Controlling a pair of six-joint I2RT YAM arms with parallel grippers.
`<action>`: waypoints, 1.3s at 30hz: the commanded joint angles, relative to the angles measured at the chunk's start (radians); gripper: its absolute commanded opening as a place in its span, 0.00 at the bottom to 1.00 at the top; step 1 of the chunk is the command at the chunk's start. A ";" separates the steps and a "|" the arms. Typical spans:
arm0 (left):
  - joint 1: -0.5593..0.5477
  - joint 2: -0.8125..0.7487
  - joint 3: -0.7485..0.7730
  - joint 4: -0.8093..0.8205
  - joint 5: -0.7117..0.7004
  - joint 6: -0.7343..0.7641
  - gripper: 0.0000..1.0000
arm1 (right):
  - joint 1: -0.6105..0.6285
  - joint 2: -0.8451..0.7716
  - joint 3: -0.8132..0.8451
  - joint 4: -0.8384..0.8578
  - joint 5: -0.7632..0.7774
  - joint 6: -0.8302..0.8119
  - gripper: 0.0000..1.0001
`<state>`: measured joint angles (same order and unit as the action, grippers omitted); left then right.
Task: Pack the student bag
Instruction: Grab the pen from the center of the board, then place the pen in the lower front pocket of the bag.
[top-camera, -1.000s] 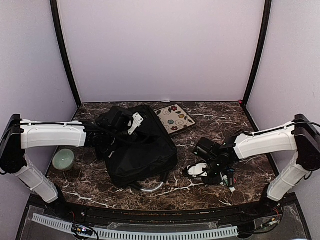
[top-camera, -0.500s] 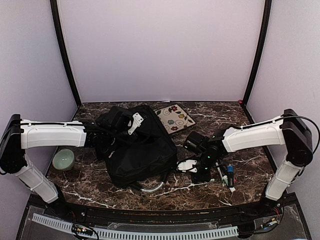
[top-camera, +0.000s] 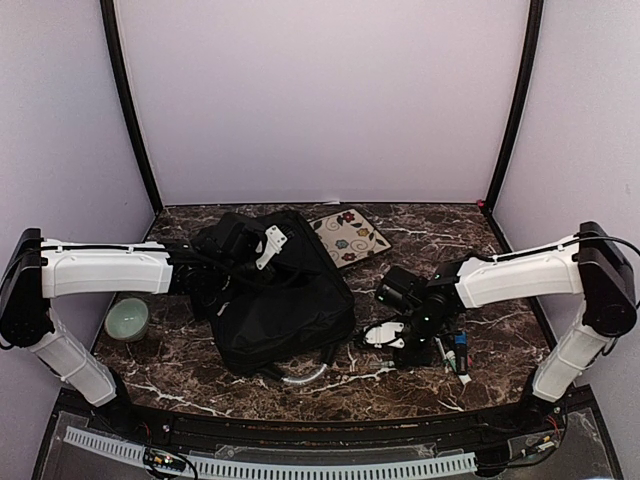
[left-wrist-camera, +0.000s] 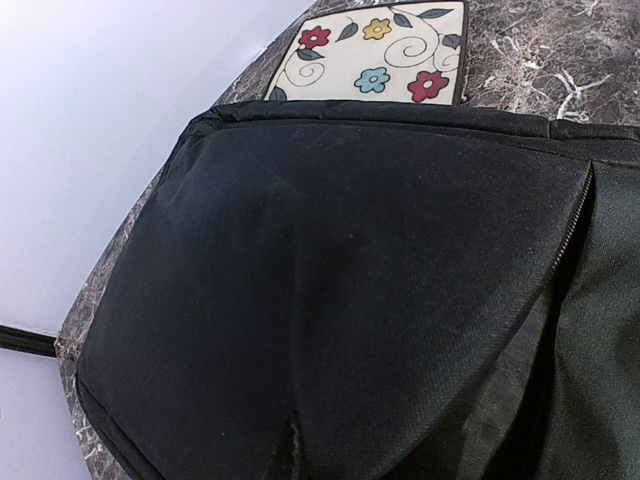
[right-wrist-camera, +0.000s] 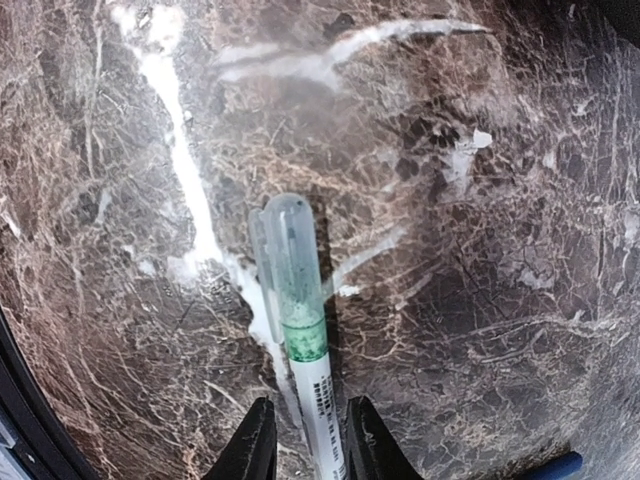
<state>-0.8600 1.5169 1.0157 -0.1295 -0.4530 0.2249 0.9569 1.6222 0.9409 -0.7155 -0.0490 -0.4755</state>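
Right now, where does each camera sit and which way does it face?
Top external: above and behind the bases, looking down on the marble table; shows left arm and right arm.
Left wrist: close over the student bag, facing the floral pad; nothing of the robot shows.
Right wrist: looking down at a green-banded pen on the table; the right claw straddles it.
Shared: top external and left wrist both show student bag and floral pad.

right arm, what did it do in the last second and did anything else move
The right arm swung left toward the student bag, then eased back slightly. The right gripper now straddles a green-banded pen, jaws a little apart. The left arm, bag, green bowl and floral pouch stayed put.
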 joint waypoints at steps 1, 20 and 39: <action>-0.001 -0.047 0.047 0.061 0.004 -0.007 0.00 | 0.008 0.020 0.001 0.007 0.019 0.010 0.25; 0.001 -0.097 0.031 0.077 0.003 -0.009 0.00 | 0.025 0.048 0.258 -0.105 -0.071 -0.063 0.07; 0.081 -0.189 0.005 0.115 0.265 -0.120 0.00 | 0.135 0.193 0.755 0.060 0.017 -0.270 0.04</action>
<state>-0.7803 1.4391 1.0069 -0.1383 -0.2596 0.1432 1.0435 1.7279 1.6508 -0.7193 -0.0853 -0.6788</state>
